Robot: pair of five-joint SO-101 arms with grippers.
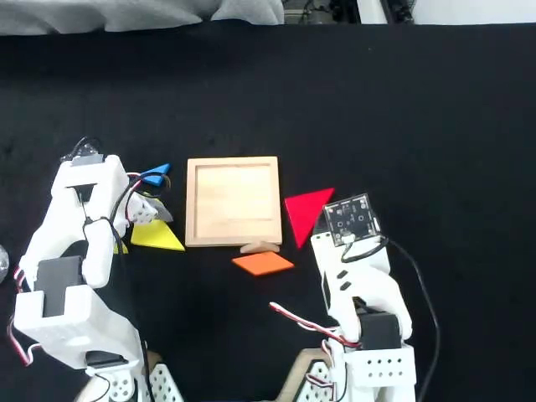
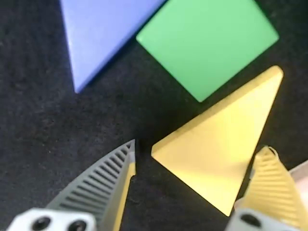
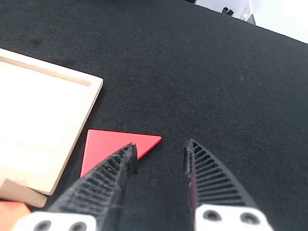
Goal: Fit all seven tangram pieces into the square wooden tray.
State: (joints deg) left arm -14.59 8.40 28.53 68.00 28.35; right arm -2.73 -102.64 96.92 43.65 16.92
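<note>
Task barely begun: your square wooden tray [image 1: 233, 201], centre of the high view, holds nothing. The pieces lie out on the black surface [image 1: 419, 126]: red triangle [image 1: 306, 213] just right of the tray, small tan wooden piece [image 1: 260, 247] and orange parallelogram [image 1: 263, 263] just below it, blue triangle [image 1: 155, 176] and yellow triangle [image 1: 156, 236] left of it, with a green square [image 2: 207, 43] beside them. Your left tool [image 2: 199, 149] is spread, straddling the yellow triangle. Your right tool [image 3: 160, 144] is spread and empty at the red triangle's tip. Every placement remains.

Fixed high camera looks down on the square pale wooden tray [image 1: 233, 201]; right wrist camera, low and near, shares its corner; left wrist camera sits tight over a yellow triangle [image 2: 216, 144] beside it.
</note>
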